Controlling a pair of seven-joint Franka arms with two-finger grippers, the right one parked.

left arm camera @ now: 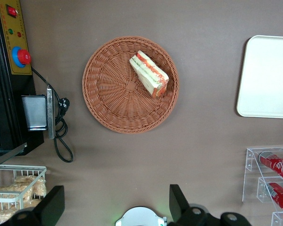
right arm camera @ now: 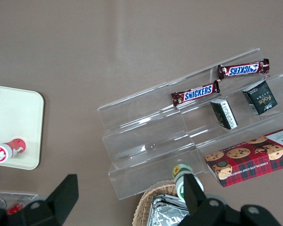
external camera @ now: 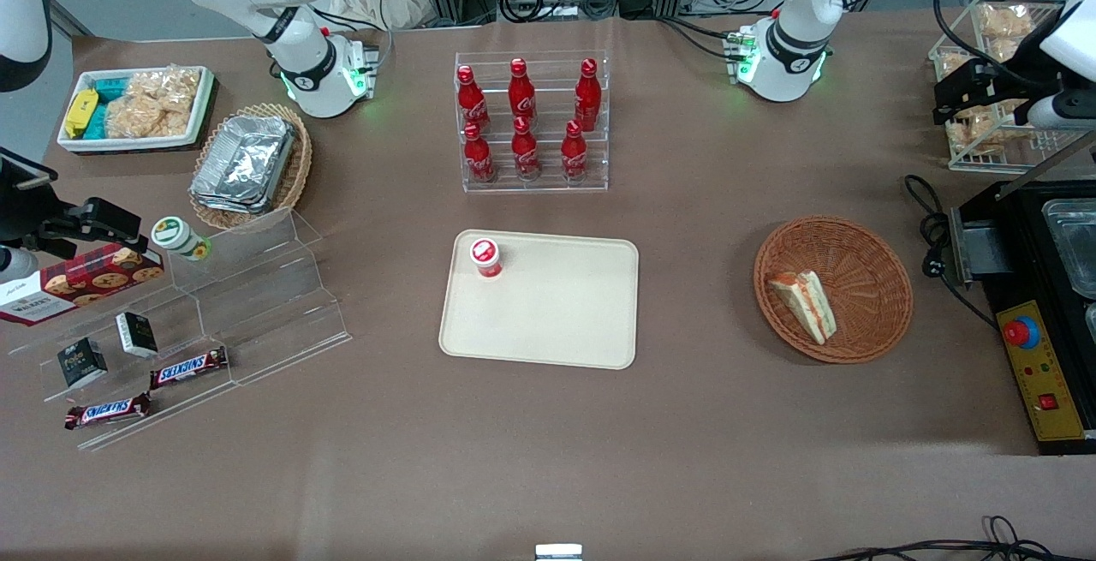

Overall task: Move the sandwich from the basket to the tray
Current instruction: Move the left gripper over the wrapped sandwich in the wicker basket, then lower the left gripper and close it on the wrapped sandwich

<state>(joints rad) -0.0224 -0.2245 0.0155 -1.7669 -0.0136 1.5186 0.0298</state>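
The sandwich (external camera: 803, 304) (left arm camera: 149, 74), a wedge of white bread with red-orange filling, lies in the round reddish-brown wicker basket (external camera: 860, 261) (left arm camera: 113, 94), off its centre. The cream tray (external camera: 556, 321) (left arm camera: 269, 80) lies flat at mid-table, toward the parked arm from the basket. A small red-capped bottle (external camera: 486, 257) stands on one corner of it. My gripper (external camera: 946, 103) (left arm camera: 115, 203) hangs high toward the working arm's end of the table, farther from the front camera than the basket. It is open, with nothing between its wide-apart fingers.
A clear rack of red cola bottles (external camera: 531, 124) (left arm camera: 273, 169) stands farther back than the tray. A black appliance with a red button (external camera: 1040, 355) (left arm camera: 19, 56), its cable (external camera: 929, 227) and a wire basket of crackers (external camera: 985, 141) crowd the working arm's end.
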